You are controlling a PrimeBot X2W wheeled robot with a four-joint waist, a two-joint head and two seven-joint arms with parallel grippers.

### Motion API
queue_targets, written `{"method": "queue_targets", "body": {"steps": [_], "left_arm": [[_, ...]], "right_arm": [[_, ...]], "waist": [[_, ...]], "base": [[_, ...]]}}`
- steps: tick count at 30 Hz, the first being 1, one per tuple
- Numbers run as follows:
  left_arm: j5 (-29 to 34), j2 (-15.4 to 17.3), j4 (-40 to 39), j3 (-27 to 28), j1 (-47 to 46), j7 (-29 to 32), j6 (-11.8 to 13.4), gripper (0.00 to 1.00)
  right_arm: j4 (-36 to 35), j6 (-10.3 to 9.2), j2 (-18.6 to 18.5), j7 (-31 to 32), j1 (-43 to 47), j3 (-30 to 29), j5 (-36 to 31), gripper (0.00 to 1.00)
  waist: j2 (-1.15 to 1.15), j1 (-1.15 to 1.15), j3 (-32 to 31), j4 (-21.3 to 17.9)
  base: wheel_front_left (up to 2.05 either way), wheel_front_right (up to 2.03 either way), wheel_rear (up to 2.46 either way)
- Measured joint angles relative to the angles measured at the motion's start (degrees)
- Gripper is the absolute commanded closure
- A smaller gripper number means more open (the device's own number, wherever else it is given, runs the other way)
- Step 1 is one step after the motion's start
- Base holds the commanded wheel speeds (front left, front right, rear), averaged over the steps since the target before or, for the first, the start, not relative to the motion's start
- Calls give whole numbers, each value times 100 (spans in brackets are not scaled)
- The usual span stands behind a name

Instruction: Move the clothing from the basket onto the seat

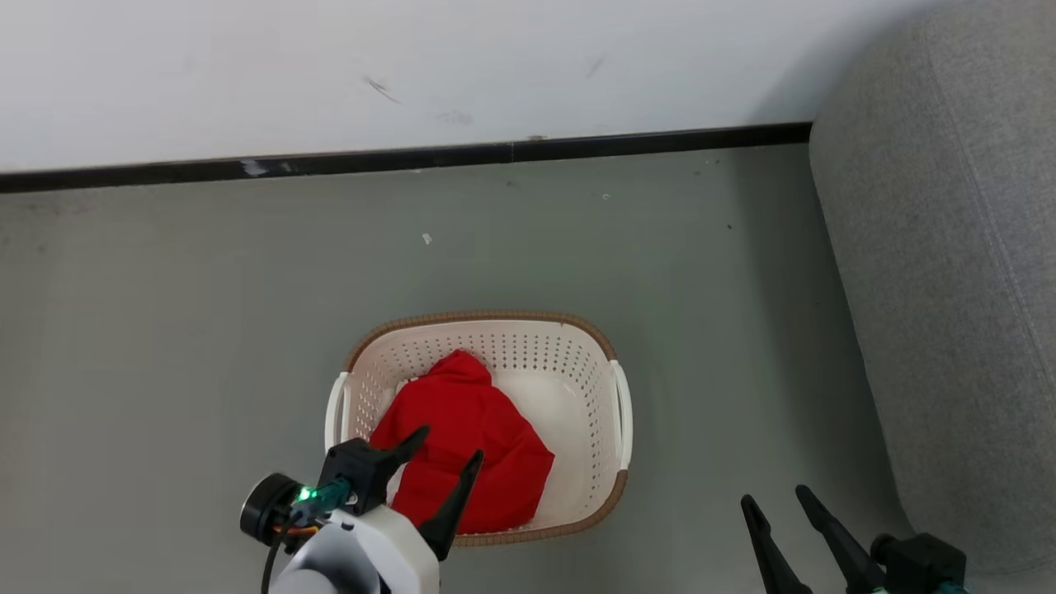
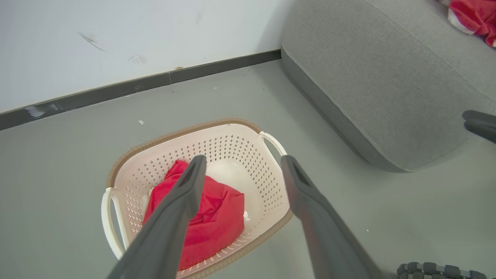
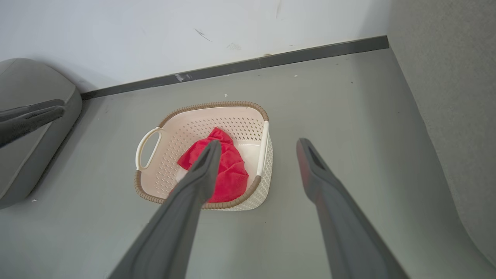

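Clothing (image 1: 466, 437): one red piece in one basket (image 1: 487, 317), one on the seat (image 2: 387, 77)

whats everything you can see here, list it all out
basket: one, cream-white with brown rim, on the floor
red garment: one, red, crumpled in the basket
second garment: one, red with white trim, on the right seat
seats: two, grey, one right of the basket, one left of it
floor: one, grey-green
wall: one, white, behind the basket
baseboard: one, dark, at the foot of the wall
left gripper: one, dark fingers, open, over the basket
right gripper: one, dark fingers, open, over the floor between basket and right seat
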Motion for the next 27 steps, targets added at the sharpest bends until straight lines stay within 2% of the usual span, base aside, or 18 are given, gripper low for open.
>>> {"method": "queue_targets", "body": {"steps": [27], "left_arm": [[657,-194,777,-354,-1797,1362,60,0]], "right_arm": [[-271,0,-4,-1,-1127,255,411,0]], "waist": [[0,0,1700,-457]], "base": [[0,0,0]]}}
